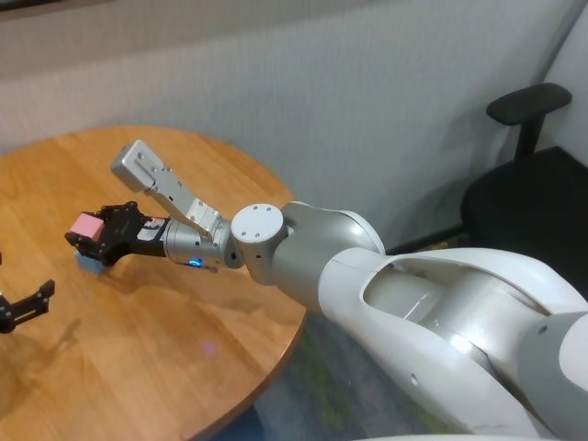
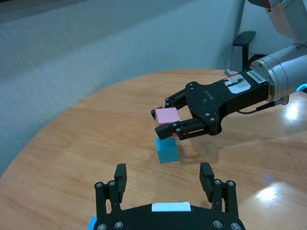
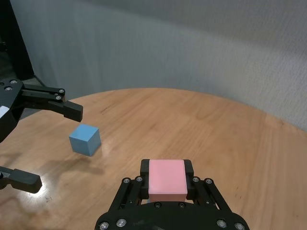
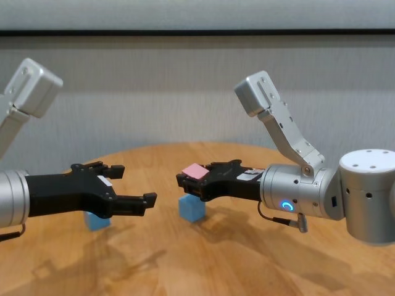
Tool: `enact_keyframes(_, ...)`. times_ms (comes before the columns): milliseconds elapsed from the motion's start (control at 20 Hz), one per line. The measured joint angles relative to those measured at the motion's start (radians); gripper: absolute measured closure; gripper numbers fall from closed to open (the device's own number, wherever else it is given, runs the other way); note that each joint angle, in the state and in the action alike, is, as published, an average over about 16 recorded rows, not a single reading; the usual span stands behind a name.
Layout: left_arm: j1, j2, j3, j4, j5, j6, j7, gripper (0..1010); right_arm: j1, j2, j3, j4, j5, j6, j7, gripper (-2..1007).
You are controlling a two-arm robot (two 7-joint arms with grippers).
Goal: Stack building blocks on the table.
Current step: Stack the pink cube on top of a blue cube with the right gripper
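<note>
Start at your left. Your left gripper hovers above the table at about 9 o'clock from the table's middle in the head view, its two black fingers spread wide with nothing between them. In the chest view a light blue block sits on the wood behind and under that gripper, partly hidden by it; the left wrist view catches only a blue corner of it beside the gripper's base.

Move toward the centre and you meet the second light blue block. It rests flat on the table, apart from the first one, and in the chest view it stands between the two grippers.

Right above it is your right gripper, reaching in from about 3 o'clock with its jaws clamped on the pink block. The fingers press on two opposite sides of the cube, and its top face is level and clear in the right wrist view. In the left wrist view the pink block hangs over the second blue block, a touch toward the far side of it; you can't tell from these views whether the two faces touch or a thin gap remains.

Farther right, off the table's edge, a black office chair stands against the wall.
</note>
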Motion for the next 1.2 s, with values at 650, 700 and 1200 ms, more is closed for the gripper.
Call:
enact_keyframes(650,0.0,0.0,0.0,0.0,0.0,0.0,0.0,10,-0.001,0.001,-0.001,-0.002,0.0,0.001,0.0,633)
enact_keyframes(700,0.0,0.0,0.0,0.0,0.0,0.0,0.0,10,-0.001,0.001,-0.001,-0.002,0.0,0.001,0.0,633)
enact_keyframes(1200,0.0,0.0,0.0,0.0,0.0,0.0,0.0,10,-0.001,0.001,-0.001,-0.002,0.0,0.001,0.0,633)
